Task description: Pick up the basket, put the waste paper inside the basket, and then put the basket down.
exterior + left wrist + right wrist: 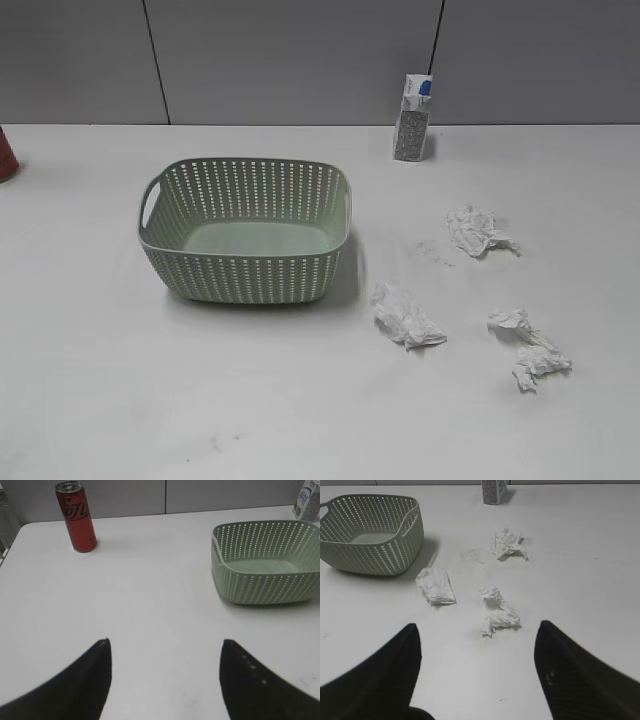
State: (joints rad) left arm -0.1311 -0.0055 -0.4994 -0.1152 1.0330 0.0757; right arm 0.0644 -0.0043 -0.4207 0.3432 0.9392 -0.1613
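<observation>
Basket [246, 232] sits upright on the white counter [100, 380], left of centre in the exterior view, empty, nothing touching it. Three wads of waste paper lie to its right, all apart from each other: near wad [405, 316] just beside the basket's front right corner, far wad [476, 230] further back, third wad [528, 348] furthest right and nearest the front.

Left end effector [165, 645]: fingers spread wide, nothing between them, over bare counter well short of the basket. Right end effector [477, 627]: also spread wide and empty; the third wad lies just ahead of the gap between its fingers.

Handling, as judgement. Basket looks like thin moulded plastic: light, fairly stiff, walls may flex a little if pinched. Slotted walls offer little flat area and could slip. Best holds are the cut-out handle [150, 203] at the left end or the rolled rim; the left arm is on that side. A one-end grip will likely tilt the basket, so keep the lift low.

Paper: very light, soft, compresses freely, no breakage risk. Pinch each wad across its bulk; loose flaps may tear or trail.

Also present: white carton [414, 117] at back, red can [76, 516] far left. Neither obstructs.
</observation>
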